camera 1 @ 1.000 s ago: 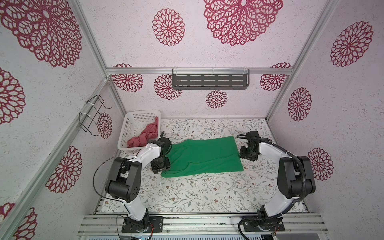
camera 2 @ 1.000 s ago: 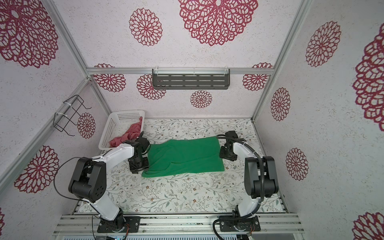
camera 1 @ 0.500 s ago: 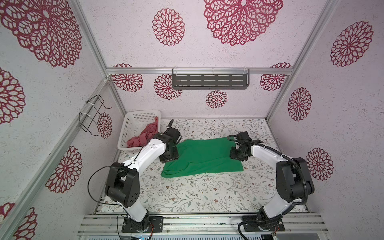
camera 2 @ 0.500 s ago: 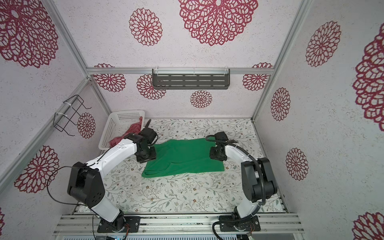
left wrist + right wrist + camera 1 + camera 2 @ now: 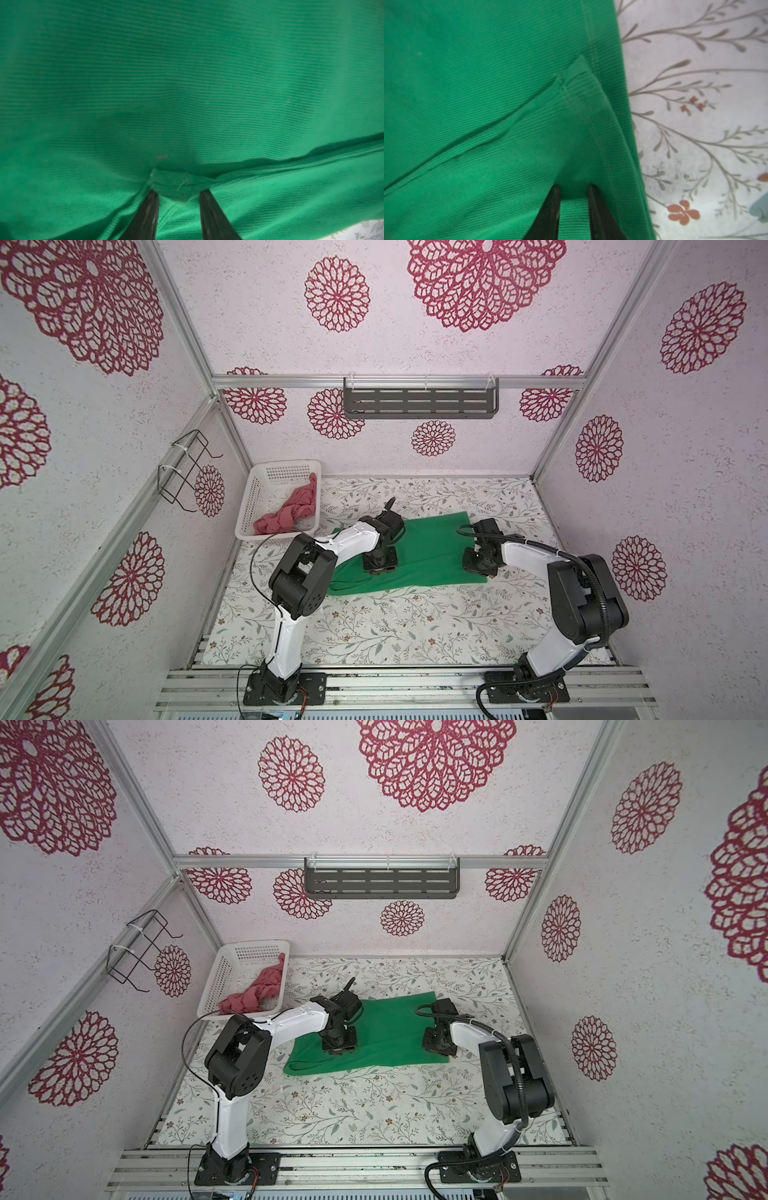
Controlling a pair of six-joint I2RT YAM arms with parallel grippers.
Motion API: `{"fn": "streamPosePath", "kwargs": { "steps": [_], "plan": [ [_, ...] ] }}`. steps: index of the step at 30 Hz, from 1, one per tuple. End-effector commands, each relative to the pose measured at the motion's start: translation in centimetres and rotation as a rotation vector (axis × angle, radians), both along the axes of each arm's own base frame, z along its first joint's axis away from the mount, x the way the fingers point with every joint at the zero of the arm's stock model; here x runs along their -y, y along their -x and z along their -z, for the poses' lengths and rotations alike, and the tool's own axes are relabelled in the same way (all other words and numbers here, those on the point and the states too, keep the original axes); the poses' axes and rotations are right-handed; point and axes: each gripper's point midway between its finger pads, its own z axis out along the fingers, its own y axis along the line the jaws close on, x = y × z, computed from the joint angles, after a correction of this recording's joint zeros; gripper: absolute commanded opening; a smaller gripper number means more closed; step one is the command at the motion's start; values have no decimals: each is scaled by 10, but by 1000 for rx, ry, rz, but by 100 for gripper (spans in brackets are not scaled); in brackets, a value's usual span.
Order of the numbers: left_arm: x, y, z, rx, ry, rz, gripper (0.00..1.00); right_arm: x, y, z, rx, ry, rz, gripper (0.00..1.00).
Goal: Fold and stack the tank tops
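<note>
The green tank top (image 5: pixel 432 551) (image 5: pixel 390 1031) lies spread on the flowered table in both top views. My left gripper (image 5: pixel 379 568) (image 5: pixel 338 1048) stands over its left part and my right gripper (image 5: pixel 478 568) (image 5: pixel 438 1046) over its right edge. The left wrist view has the left gripper (image 5: pixel 178 193) closed on a bunched seam of green cloth (image 5: pixel 187 83). In the right wrist view the right gripper (image 5: pixel 574 188) pinches a raised fold beside the hem of the green cloth (image 5: pixel 467 83). The pink-red tank top (image 5: pixel 286 514) (image 5: pixel 253 996) lies crumpled in the basket.
The white perforated basket (image 5: pixel 286 464) (image 5: pixel 253 946) stands at the back left corner of the table (image 5: pixel 374 635). A dark slotted shelf (image 5: pixel 419 404) hangs on the back wall and a wire rack (image 5: pixel 187 472) on the left wall. Walls enclose three sides.
Both grippers went from beside the green top inward over the cloth. Their jaws have narrowed onto folds of the green cloth.
</note>
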Motion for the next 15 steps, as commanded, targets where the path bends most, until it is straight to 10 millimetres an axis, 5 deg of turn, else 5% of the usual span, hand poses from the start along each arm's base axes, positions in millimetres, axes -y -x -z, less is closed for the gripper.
{"fn": "streamPosePath", "kwargs": {
  "steps": [1,8,12,15],
  "plan": [
    [-10,17,14,-50,-20,0,37,33,40,20,-116,119,72,27],
    [-33,79,31,-172,-66,-3,36,45,81,19,-163,130,113,28],
    [-30,112,15,-193,-36,3,35,39,105,13,-189,85,117,28],
    [-32,105,-13,-150,-36,26,37,28,102,-12,-158,29,76,31]
  ]
}}
